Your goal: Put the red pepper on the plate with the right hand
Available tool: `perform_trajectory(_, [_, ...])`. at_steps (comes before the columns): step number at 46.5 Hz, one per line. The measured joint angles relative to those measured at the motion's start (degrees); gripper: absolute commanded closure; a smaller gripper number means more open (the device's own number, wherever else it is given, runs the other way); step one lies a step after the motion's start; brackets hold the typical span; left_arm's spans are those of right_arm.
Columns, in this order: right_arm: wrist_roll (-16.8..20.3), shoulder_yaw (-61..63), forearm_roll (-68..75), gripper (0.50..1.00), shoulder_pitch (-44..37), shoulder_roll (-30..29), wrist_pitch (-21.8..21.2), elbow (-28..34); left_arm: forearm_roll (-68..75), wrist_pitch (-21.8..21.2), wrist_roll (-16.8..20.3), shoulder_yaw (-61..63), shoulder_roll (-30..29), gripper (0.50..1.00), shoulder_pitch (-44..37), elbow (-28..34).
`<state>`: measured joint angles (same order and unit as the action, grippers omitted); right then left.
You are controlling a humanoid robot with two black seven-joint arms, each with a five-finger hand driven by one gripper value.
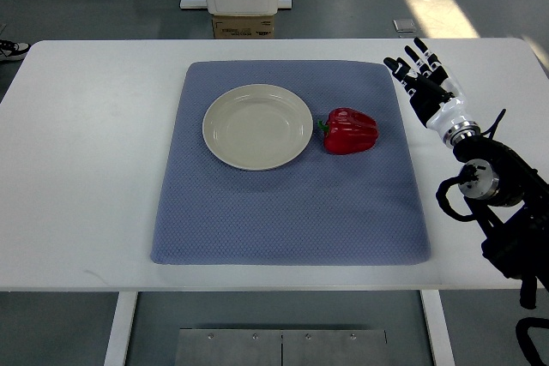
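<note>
One red pepper [351,131] lay on its side on the blue mat [290,212], just beside the right rim of the plate [257,126] without clearly touching it. Its green stem pointed left toward the plate, so its long axis ran roughly left to right across the picture. It looked glossy, plump and lobed, whole and unbruised, likely smooth and somewhat slippery to grip.

From the pepper, the right hand [422,81] stood to the right and a little farther back, over the mat's far right corner and apart from the pepper. Its fingers were spread and straight, holding nothing. That was the nearer hand by default, since no left arm showed. The hand would probably need to travel left and slightly toward the robot to reach the pepper. Mat and plate rested on the white counter [86,169].
</note>
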<state>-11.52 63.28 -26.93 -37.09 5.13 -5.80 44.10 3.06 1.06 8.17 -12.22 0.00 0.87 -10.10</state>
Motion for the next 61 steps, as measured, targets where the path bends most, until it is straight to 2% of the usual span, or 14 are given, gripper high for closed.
perform_trajectory(61, [0.0,-0.06,0.03,0.5,-0.27,1.56,-0.35,0.38,0.03,0.0,0.0,0.0,0.0,0.5,-0.02,-0.01])
